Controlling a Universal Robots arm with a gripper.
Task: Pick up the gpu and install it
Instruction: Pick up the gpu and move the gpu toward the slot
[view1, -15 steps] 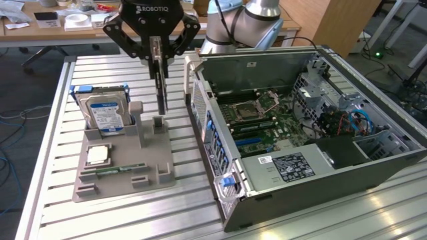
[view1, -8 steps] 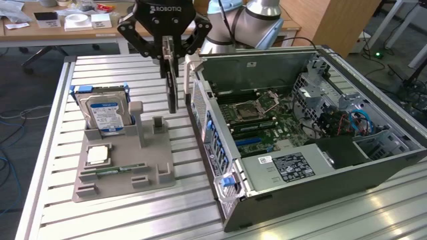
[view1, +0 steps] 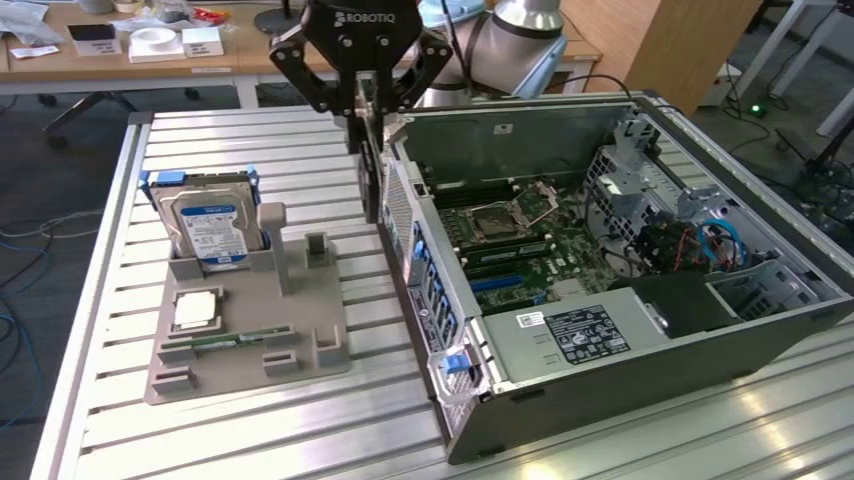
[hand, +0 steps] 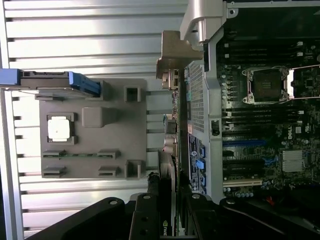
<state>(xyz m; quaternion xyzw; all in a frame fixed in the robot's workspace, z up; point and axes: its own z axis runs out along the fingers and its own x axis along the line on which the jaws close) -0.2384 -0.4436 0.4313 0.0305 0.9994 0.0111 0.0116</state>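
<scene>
My gripper (view1: 367, 108) is shut on the gpu (view1: 370, 175), a thin dark card that hangs upright and edge-on below the fingers. The card is in the air just outside the rear wall (view1: 404, 225) of the open computer case, above the slatted table. In the wrist view the gripper (hand: 169, 186) clamps the gpu (hand: 172, 130) by one end. Its silvery bracket (hand: 175, 55) sits at the far end, next to the case's rear wall (hand: 196, 95). The motherboard (view1: 521, 240) with its slots lies exposed inside the case.
A grey fixture tray (view1: 314, 345) on the exterior view's left holds an upright hard drive (view1: 207, 225), a processor (view1: 198, 308) and a green memory stick (view1: 234, 340). A drive cage (view1: 761, 285) and cables fill the case's right side. A cluttered desk (view1: 160, 45) stands behind the table.
</scene>
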